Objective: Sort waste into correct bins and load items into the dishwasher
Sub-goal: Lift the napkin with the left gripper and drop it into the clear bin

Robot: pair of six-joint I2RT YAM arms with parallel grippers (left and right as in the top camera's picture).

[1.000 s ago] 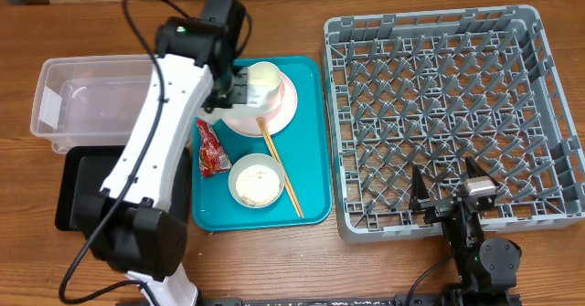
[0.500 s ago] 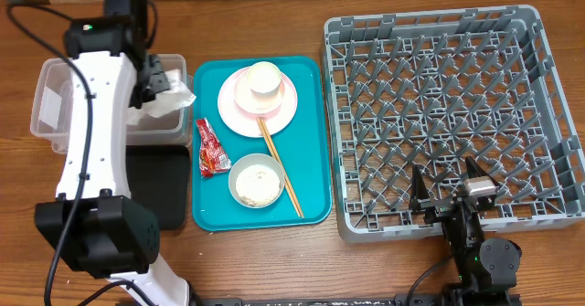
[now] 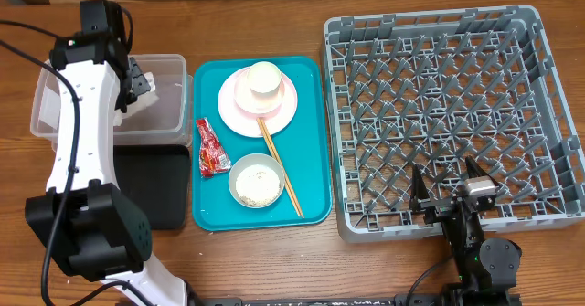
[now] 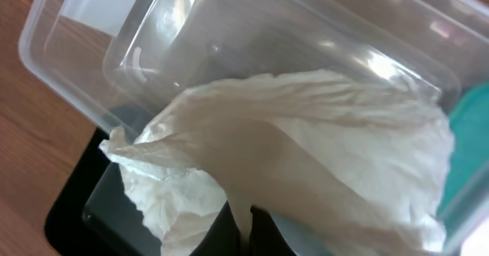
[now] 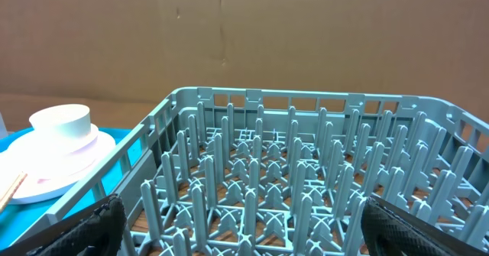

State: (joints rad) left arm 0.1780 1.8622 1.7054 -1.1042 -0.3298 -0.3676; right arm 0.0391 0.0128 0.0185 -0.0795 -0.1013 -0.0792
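The left claw (image 3: 137, 79) has shifted further left over the clear tub (image 3: 169, 114), still pinching the crumpled napkin (image 4: 306, 149) above the tub's inside. Far right of the tub, the right claw (image 3: 450, 189) stays spread at the dish rack's (image 3: 439, 32) near edge.

No legible text or labels anywhere.

We had our left arm (image 3: 84, 132) reaching out, left pincer (image 3: 138, 79) pinched on the napkin (image 4: 306, 145); right pincer (image 3: 448, 185) held raised, fingers (image 3: 417, 193) spread.
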